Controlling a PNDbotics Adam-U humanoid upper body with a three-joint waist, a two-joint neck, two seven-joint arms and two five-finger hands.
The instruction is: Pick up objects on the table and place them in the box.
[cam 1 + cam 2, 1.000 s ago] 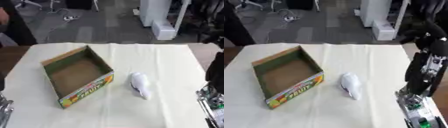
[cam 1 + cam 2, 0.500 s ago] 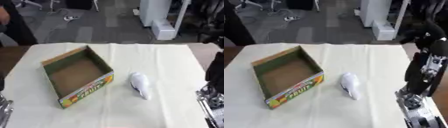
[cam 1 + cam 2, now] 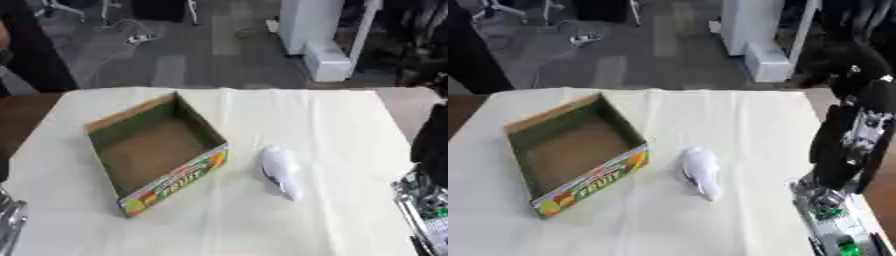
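Cardboard box (image 3: 156, 150), open top, front panel printed "FRUIT" with coloured fruit pictures. Smooth white elongated object (image 3: 701, 172) lies just beside it on cream cloth (image 3: 332, 125). My right hand (image 3: 837, 235) at lower right; can't tell its fingers' state.

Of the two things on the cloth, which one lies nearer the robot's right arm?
The white object, lying right of the cardboard box and apart from it; the box sits further left on the table.

The box (image 3: 157, 155) sits on the table (image 3: 332, 115), left of centre. The oblong object (image 3: 281, 171) lies just right of it, apart from its wall.
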